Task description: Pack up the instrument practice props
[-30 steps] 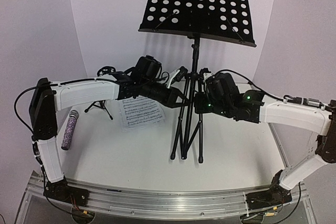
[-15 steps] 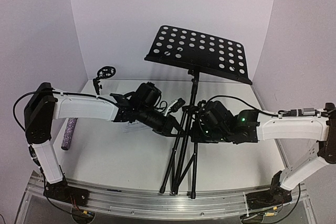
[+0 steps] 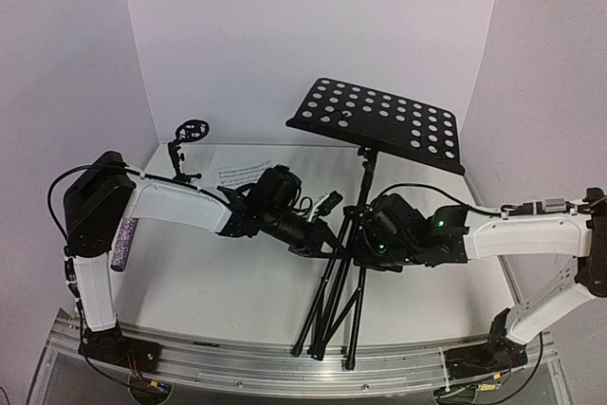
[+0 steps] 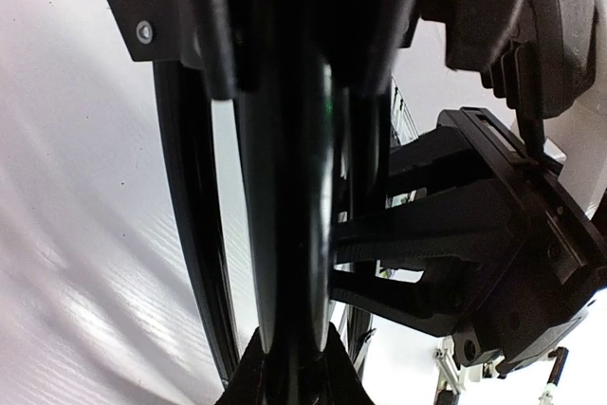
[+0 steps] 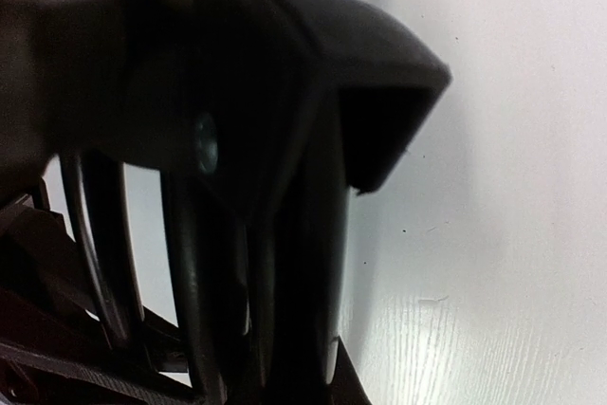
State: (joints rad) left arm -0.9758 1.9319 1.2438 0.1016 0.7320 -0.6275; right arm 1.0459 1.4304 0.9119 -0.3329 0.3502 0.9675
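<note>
- music stand (image 3: 379, 125) sits mid-table, a bit toward 3 o'clock. the perforated desk on top tips toward 1 o'clock and the folded legs splay down toward 6 o'clock, near the table's near edge
- vs a second ago: the desk was high at 12 o'clock in the top view, now it is lower and over to the right. the feet have come closer to the near edge. can't tell if the feet touch the table (image 3: 209, 291)
- left gripper (image 3: 330, 239) comes at the pole from 9 o'clock, jaws nearly closed and clamped on the music stand. left wrist view shows the black pole (image 4: 285, 187) filling the gap between its fingers
- right gripper (image 3: 360, 251) comes from 3 o'clock, also pinched tight on the same pole just beside the left one. right wrist view is mostly the dark stand hub and legs (image 5: 285, 282)
- both arms now sit lower and nearer than a second ago, same grip
- sheet music (image 3: 237, 175) lies flat at 11 o'clock, less exposed now that the left arm covers its near part
- mic stand (image 3: 180, 151) stands upright at 10 o'clock, near the back wall, its top now clear of the arm
- microphone (image 3: 120, 244) lies at 9 o'clock by the left edge, partly hidden behind the left arm's elbow, same spot
</note>
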